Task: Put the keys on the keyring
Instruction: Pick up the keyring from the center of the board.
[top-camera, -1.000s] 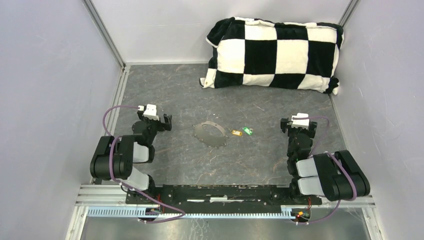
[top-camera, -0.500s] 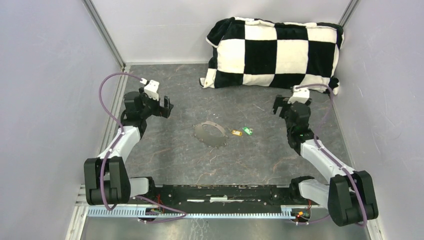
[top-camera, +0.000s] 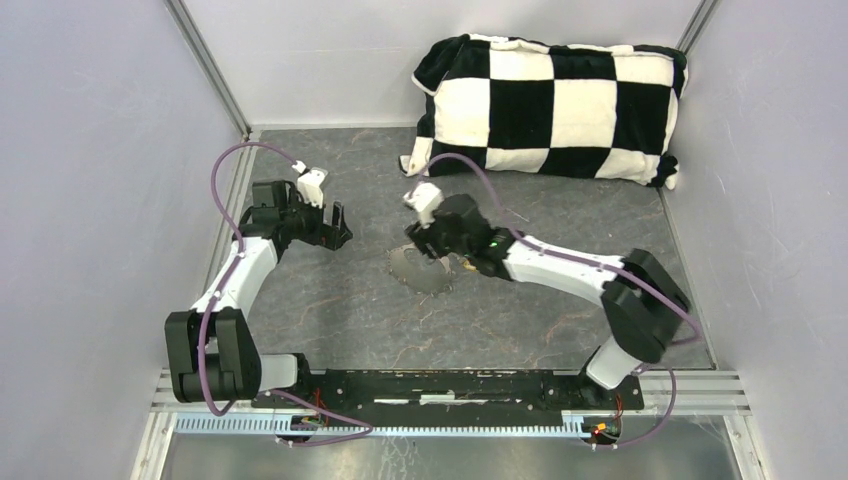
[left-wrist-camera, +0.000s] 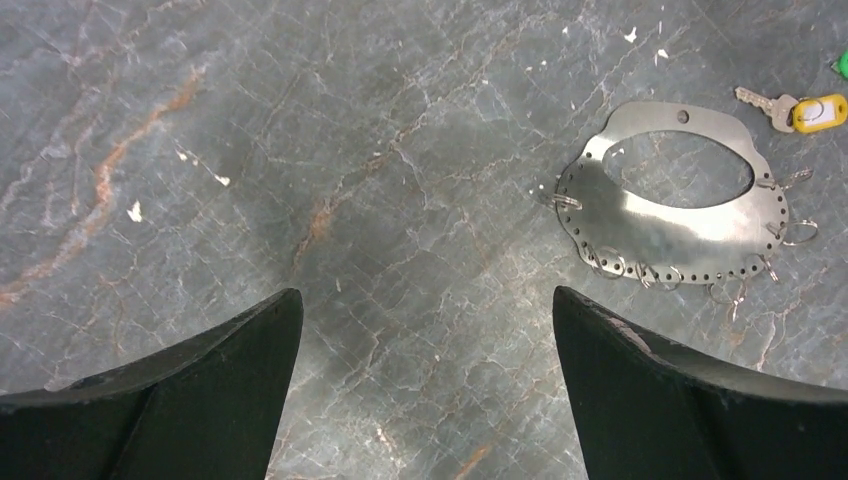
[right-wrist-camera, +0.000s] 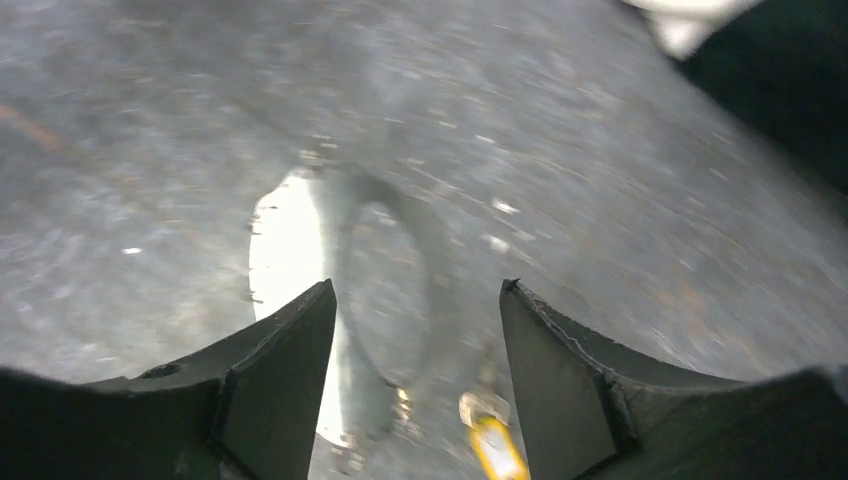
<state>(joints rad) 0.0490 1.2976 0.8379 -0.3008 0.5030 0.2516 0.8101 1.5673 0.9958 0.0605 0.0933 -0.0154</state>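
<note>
The keyring (left-wrist-camera: 660, 235), a flat silvery oval plate with a wide opening, a row of small holes round its rim and a few little split rings hung from them, lay flat on the grey marbled desk (left-wrist-camera: 300, 150). The yellow-headed key (left-wrist-camera: 815, 112) lay on the desk just beside the keyring's far rim. A sliver of the green key (left-wrist-camera: 843, 66) showed at the picture's edge past it.

The right hand (right-wrist-camera: 415, 365) hung over the keyring with its fingers apart, gripping nothing. In its blurred view the keyring sat below and between the fingers, and the yellow-headed key showed low in the gap.

The left hand (left-wrist-camera: 425, 385) hovered to one side, fingers wide apart and empty. The keyring lay ahead of it and to its right.

A black-and-white chequered cushion (top-camera: 550, 105) lay at the far edge of the desk, well beyond both hands.
</note>
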